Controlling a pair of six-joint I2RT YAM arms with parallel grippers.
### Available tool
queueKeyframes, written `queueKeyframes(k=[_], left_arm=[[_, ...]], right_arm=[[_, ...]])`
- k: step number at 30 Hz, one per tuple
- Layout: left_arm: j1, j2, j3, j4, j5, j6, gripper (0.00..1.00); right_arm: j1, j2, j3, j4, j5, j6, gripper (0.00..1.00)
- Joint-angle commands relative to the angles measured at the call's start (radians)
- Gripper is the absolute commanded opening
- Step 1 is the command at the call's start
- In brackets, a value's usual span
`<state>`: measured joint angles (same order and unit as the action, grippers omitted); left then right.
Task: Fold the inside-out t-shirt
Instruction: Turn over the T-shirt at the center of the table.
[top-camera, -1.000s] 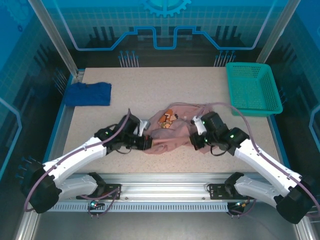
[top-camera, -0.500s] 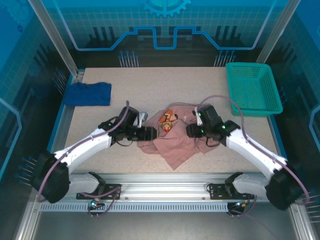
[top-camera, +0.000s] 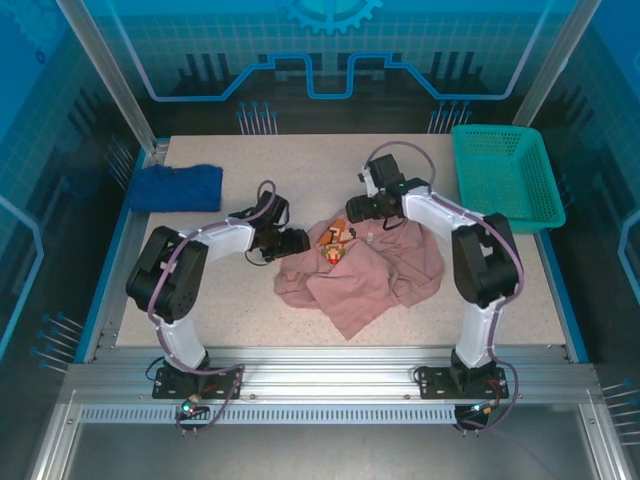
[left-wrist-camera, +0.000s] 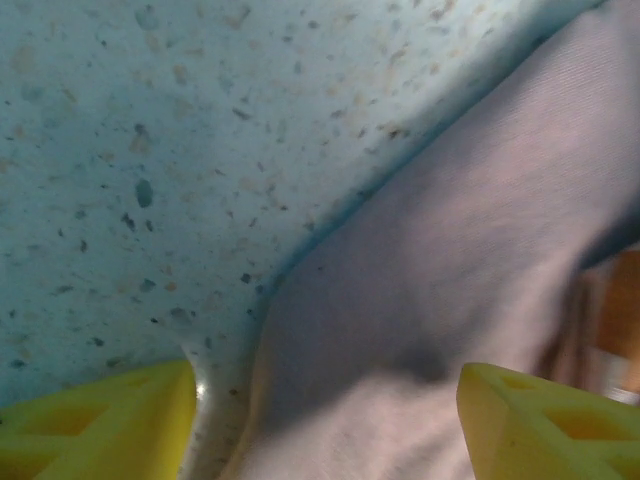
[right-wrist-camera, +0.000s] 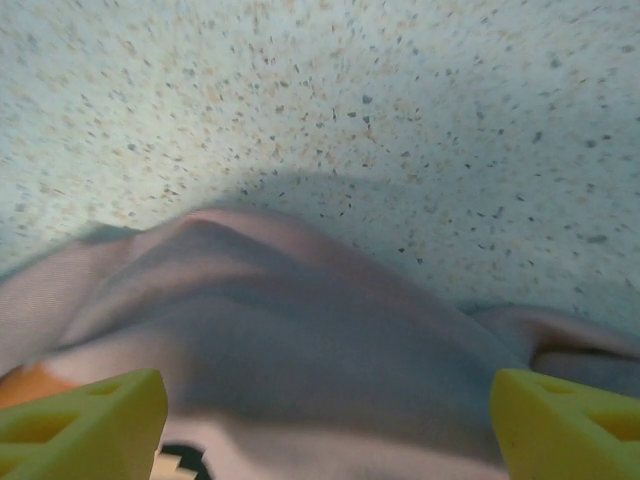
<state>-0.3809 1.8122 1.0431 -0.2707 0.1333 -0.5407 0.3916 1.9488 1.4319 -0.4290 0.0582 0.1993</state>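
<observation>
Speckled bench (top-camera: 200, 300) inside blue-lit enclosure (top-camera: 330, 60): pink t-shirt (top-camera: 355, 285) crumpled mid-bench, open surface along near edge; left tool (top-camera: 303, 243) and right tool (top-camera: 351, 212), both spread apart, at its far side.

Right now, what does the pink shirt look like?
The shirt is dusty-pink soft cloth, crumpled in a wrinkly heap on the middle of the table, one corner pointing toward the near edge. A small orange-red mark shows near its far side. The left fingers and right fingers stand open over its far edge.
</observation>
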Motion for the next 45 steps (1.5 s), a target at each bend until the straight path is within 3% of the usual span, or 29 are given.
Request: queueKeyframes(k=[1,3,8,9,10,18,21,26,30,33,35,38,42,45], left_arm=[[-0.024,0.049,0.012,0.009,0.055,0.004,0.61],[-0.028,0.071,0.0,0.046,0.087,-0.007,0.5],[-0.026,0.081,-0.002,0.159,0.142,-0.024,0.11],[-0.021,0.069,0.013,0.168,0.142,-0.024,0.0],[-0.014,0.05,0.029,0.178,0.14,-0.028,0.0],[0.028,-0.276,0.224,0.21,0.065,0.035,0.0],[0.026,-0.402,0.201,0.224,0.085,0.062,0.0],[-0.004,-0.567,0.013,0.192,0.182,0.087,0.0],[-0.083,-0.669,-0.19,0.1,0.187,0.112,0.04],[-0.106,-0.682,-0.29,0.058,0.228,0.111,0.29],[-0.108,-0.666,-0.307,0.041,0.222,0.119,0.45],[-0.108,-0.614,-0.291,0.057,0.141,0.111,0.6],[-0.101,-0.486,-0.216,0.041,-0.004,0.059,0.64],[-0.101,-0.368,-0.169,0.061,-0.009,0.053,0.65]], right_arm=[[0.005,0.076,0.077,-0.097,-0.056,-0.052,0.82],[0.007,0.107,0.094,-0.105,-0.08,-0.052,0.68],[-0.023,0.102,0.123,-0.055,-0.142,-0.046,0.1],[-0.033,0.072,0.132,-0.038,-0.145,-0.049,0.01],[-0.041,0.037,0.139,-0.02,-0.144,-0.051,0.0],[-0.113,-0.303,0.18,0.072,-0.233,-0.057,0.0],[-0.113,-0.45,0.077,0.065,-0.217,-0.074,0.0],[-0.086,-0.705,-0.243,-0.006,-0.144,-0.051,0.02],[-0.058,-0.873,-0.516,-0.062,-0.064,0.062,0.23],[-0.018,-0.939,-0.674,-0.014,-0.06,0.151,0.46],[0.012,-0.926,-0.716,0.064,-0.066,0.176,0.59],[0.049,-0.793,-0.674,0.16,-0.099,0.174,0.64],[0.144,-0.551,-0.5,0.159,-0.057,0.104,0.64],[0.177,-0.422,-0.419,0.146,0.011,0.083,0.64]])
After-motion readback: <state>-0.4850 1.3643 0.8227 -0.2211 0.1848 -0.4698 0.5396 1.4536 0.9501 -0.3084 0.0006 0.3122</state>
